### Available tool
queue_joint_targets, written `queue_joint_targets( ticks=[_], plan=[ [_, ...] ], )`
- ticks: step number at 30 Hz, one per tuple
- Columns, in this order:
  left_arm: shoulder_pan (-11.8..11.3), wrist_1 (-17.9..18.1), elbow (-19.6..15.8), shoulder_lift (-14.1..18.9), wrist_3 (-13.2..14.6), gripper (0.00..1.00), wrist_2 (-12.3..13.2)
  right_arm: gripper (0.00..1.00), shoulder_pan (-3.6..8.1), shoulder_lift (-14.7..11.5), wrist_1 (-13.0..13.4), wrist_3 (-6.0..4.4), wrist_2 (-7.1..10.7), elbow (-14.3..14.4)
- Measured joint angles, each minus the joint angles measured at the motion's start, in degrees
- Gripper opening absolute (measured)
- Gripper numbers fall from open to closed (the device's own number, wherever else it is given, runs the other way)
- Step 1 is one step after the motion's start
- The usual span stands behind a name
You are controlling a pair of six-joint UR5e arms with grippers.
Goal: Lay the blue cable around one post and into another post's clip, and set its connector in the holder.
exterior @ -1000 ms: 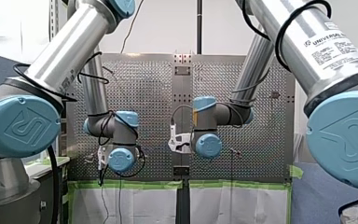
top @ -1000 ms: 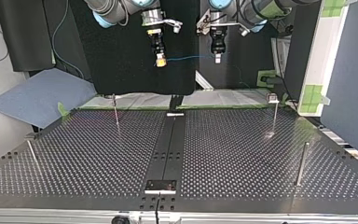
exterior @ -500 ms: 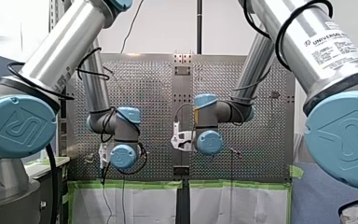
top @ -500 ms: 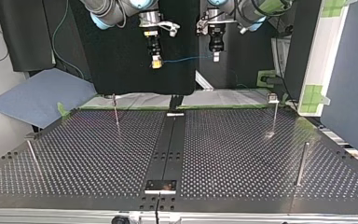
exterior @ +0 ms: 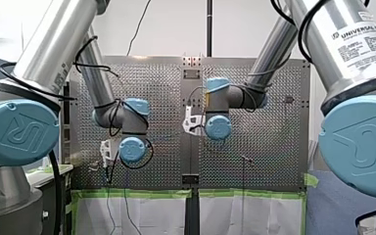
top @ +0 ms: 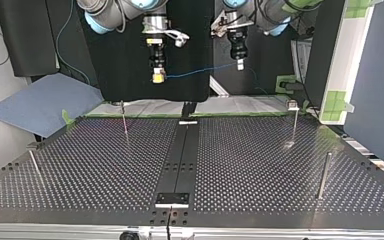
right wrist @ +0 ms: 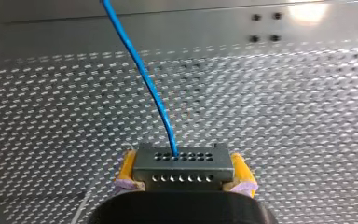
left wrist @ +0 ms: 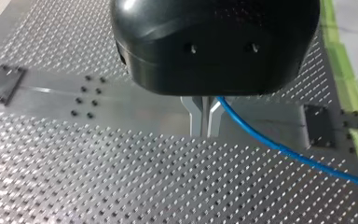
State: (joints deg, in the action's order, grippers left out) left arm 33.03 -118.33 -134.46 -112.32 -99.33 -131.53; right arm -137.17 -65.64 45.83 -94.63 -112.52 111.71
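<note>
**Clamped at two points**

Our right gripper (top: 157,76) grasps the grey connector (right wrist: 180,164) between its yellow pads (right wrist: 127,169). The blue cable (right wrist: 144,79) leaves the connector's face and runs ahead of the gripper, above the perforated table (right wrist: 284,121). Our left gripper (left wrist: 205,122) has its metal fingers (left wrist: 195,116) pinched on the same cable, which trails off to one side of them. Both grippers hang well above the table's posts (top: 324,175).

The perforated table (top: 105,170) has a dark centre strip (top: 180,160) with a small plate (top: 172,199) at its near end. On the table stand a far left post (top: 124,120), a near left post (top: 34,167), a far right post (top: 294,125) and a near right post (top: 323,175).
</note>
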Motion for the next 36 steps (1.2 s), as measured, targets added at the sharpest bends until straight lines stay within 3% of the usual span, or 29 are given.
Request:
queue_joint_targets(
  ticks=[4, 11, 17, 23, 29, 36],
  plan=[
    [-1.84, -1.86, 0.16, 1.85, -1.30, 0.09, 1.49, 0.00, -0.17, -1.80, -1.73, 0.24, 0.01, -1.75],
    [-5.00, -5.01, 2.29, 5.02, -2.61, 0.09, 4.42, 0.00, -0.45, -5.49, -5.41, 1.52, 0.01, -5.42],
    [-8.11, -8.14, 4.50, 8.13, -3.99, 0.09, 5.03, 0.00, -0.52, -8.66, -8.56, 2.06, 0.02, -8.30],
    [-10.81, -11.29, 6.81, 11.26, -5.57, 0.09, 5.02, 0.00, -0.40, -11.52, -11.43, 2.73, 0.12, -8.89],
    [-11.27, -14.17, 9.59, 14.17, -6.07, 0.09, 4.95, 0.00, -0.30, -14.28, -14.24, 4.94, 1.20, -10.04],
    [-11.46, -17.47, 12.89, 17.48, -6.42, 0.09, 4.07, 0.00, -0.31, -14.83, -15.40, 5.55, 2.26, -12.32]
  ],
)
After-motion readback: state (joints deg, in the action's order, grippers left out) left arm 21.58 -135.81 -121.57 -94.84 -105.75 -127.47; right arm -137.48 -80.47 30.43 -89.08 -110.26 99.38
